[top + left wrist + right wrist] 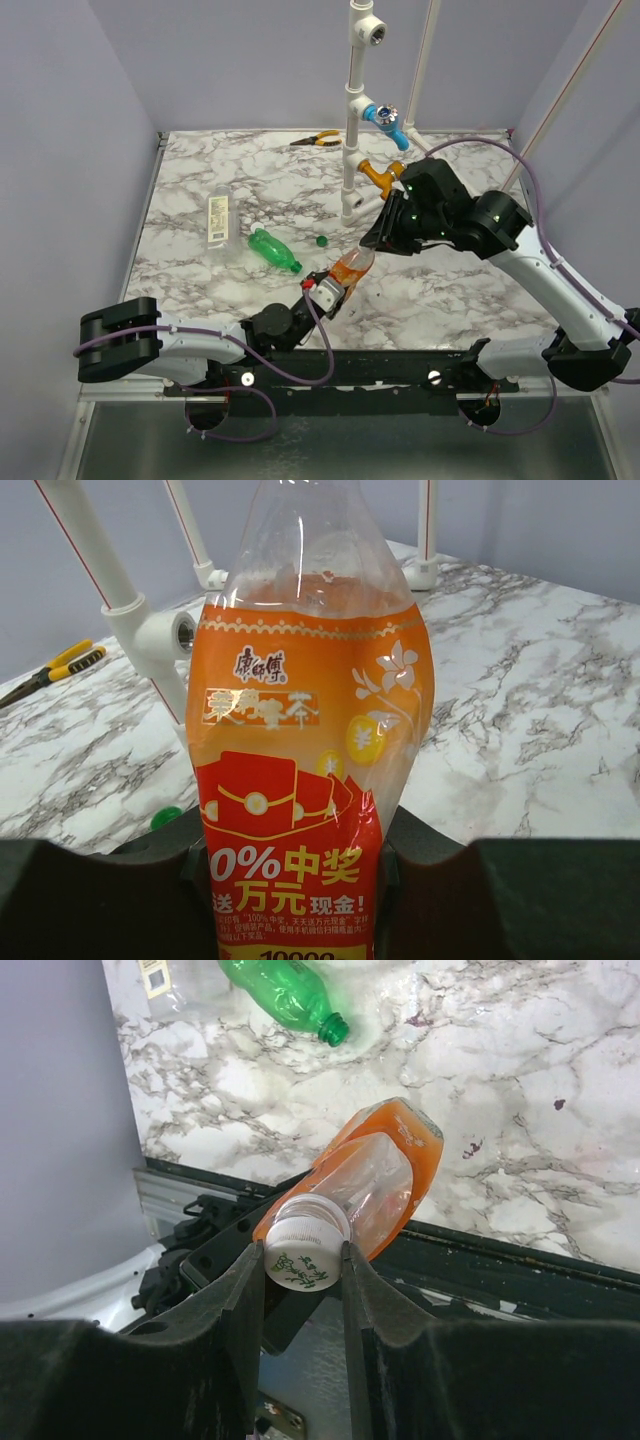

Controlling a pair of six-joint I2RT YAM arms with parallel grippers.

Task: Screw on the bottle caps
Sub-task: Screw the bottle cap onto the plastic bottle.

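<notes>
A: Here's the danger. The orange bottle (350,268) hangs tilted in the air just in front of the white pipe frame (352,150), gripped low on its soft body. If the twist drags the bottle round with it, the thread won't bite.

B: And a cap that goes on crooked would cross-thread. The white cap (305,1252) sits on the neck, but there's no telling whether it's square.

A: Squeeze is the other worry. That thin plastic could buckle in the left pincer (295,852).

B: It's clamped tight round the labelled lower end, 2 fingers (120,900) pressed against the sides.

A: And the right pincer (305,1260)?

B: Narrowed partway, 1 pad on each side of the white cap, both touching it.

A: So 1 cap in hand. The green cap (321,240) lies loose on the worktop (200,170), just left of the pipe frame's foot. The green bottle (273,249) lies further left on its side, apparently uncapped.
</notes>
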